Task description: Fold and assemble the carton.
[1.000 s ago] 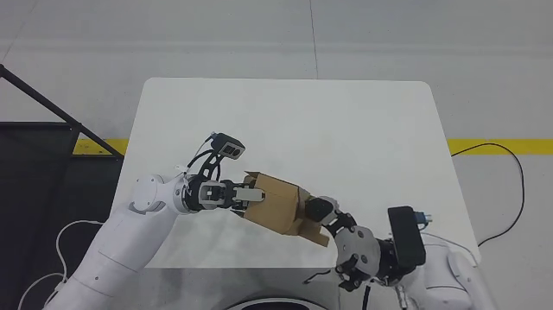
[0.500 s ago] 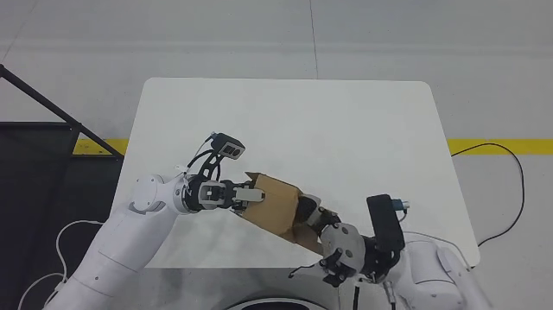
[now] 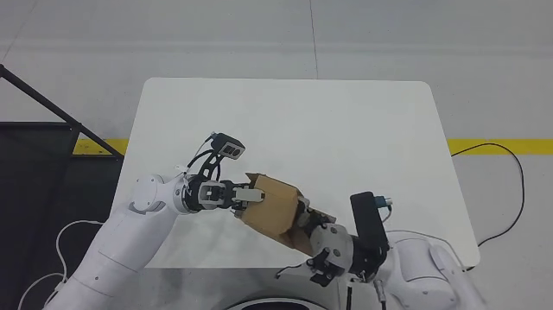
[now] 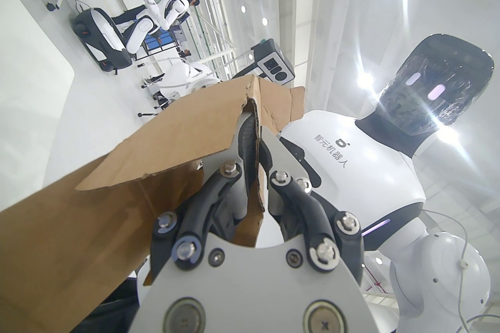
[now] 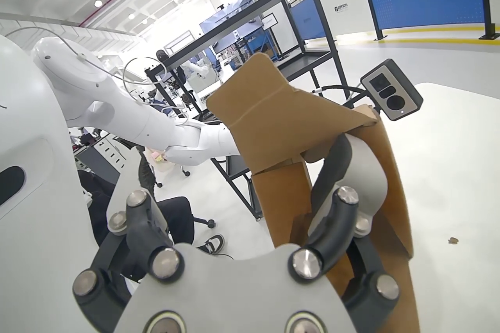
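You were early in the job, by my reading. The carton (image 3: 275, 206) was off the counter (image 3: 346, 120), held over its near edge between the two arms. It had been partly opened out of the flat but was nowhere near a squared box. Its flaps stood loose at odd angles, none looked tucked or locked, and both ends gaped. Squaring the walls, folding the flaps in and closing an end all seemed left to do.

Your left claw (image 4: 256, 139) was narrowed to a pinch on a single carton wall, with one finger on each face of the board near a corner. Your right claw (image 5: 254, 186) stood wide and clamped nothing. One finger (image 5: 363, 170) reached inside the carton, its grey back lying against an inner panel, while a brown panel passed through the gap.

The carton (image 4: 175, 139) was plain brown corrugated board, matte and unprinted on the faces shown. Its fluted core was visible along the cut edge by the left claw. That corner looked ragged and slightly torn, and scored crease lines ran across the flaps (image 5: 281, 123). I would judge the board light and stiff across the flutes but ready to bend at the scores. The counter was smooth white with rounded corners, and a small brown crumb (image 5: 453, 241) lay on it.
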Controlling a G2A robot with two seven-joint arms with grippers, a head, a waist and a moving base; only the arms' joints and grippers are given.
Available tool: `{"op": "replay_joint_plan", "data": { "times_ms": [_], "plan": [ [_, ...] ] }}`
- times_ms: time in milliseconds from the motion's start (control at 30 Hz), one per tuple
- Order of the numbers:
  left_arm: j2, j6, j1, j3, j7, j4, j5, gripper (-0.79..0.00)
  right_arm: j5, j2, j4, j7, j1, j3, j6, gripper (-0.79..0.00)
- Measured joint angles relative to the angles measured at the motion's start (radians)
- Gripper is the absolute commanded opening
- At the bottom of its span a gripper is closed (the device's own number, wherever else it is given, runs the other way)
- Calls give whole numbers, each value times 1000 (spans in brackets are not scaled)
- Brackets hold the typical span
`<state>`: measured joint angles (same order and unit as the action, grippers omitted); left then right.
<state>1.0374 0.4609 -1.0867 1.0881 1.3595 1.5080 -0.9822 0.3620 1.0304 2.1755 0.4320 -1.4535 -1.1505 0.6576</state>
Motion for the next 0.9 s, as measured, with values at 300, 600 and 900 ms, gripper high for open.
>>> {"op": "replay_joint_plan", "data": {
  "times_ms": [300, 600, 900],
  "plan": [
    [0, 0, 0, 0, 0, 0, 0, -785, -9, 3, -5, 39, 33, 27, -34, 0],
    [0, 0, 0, 0, 0, 0, 0, -785, -24, 7, -15, 63, 64, 46, -58, 0],
    [0, 0, 0, 0, 0, 0, 0, -785, -59, 7, -30, 74, 75, 44, -41, 0]
  ]
}}
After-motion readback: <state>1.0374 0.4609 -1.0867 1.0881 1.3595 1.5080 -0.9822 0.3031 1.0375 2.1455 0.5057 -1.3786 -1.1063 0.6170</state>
